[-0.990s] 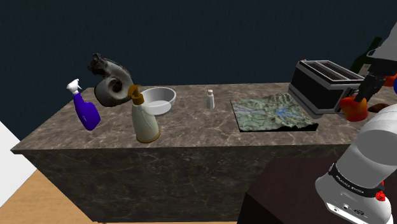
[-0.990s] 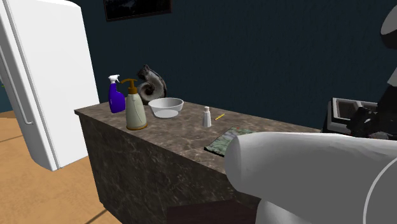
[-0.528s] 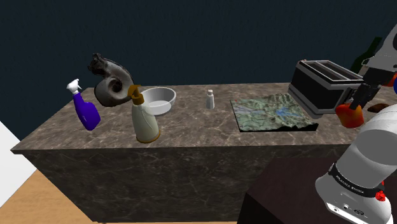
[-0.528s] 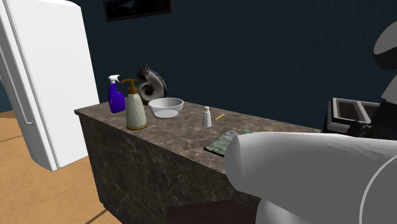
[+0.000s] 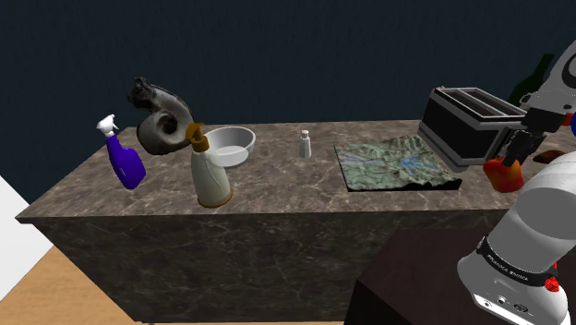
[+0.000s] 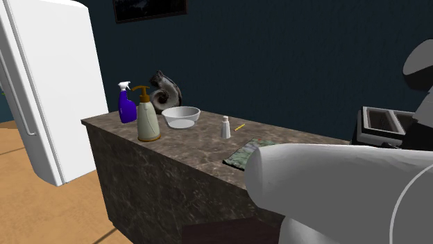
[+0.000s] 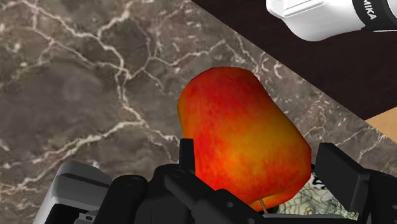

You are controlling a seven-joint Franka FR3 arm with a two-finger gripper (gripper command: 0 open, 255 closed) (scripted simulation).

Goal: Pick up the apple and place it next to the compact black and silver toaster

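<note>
A red and orange apple [image 7: 245,140] sits clasped between the black fingers [image 7: 340,172] of my gripper [image 7: 261,167], which is shut on it. In the shoulder view the apple [image 5: 503,173] hangs under the gripper [image 5: 512,155], low over the marble counter [image 5: 277,189]. It is just off the front right corner of the black and silver toaster [image 5: 466,125]. In the wrist view a silver corner of the toaster [image 7: 76,191] lies close beside the hand. Whether the apple touches the counter is hidden. In the second exterior view the toaster [image 6: 381,123] stands behind the white arm [image 6: 333,187].
A relief map mat [image 5: 395,162] lies beside the toaster. Further along the shoulder view's left stand a small white bottle [image 5: 305,143], a white bowl [image 5: 229,145], a soap dispenser [image 5: 210,171], a blue spray bottle [image 5: 125,157] and a grey ornament [image 5: 162,115]. A white fridge [image 6: 48,97] stands past the counter's end.
The gripper has come down with the apple in it, drifting slightly toward the shoulder view's left, closer to the counter by the toaster's corner. Nothing else has moved.
</note>
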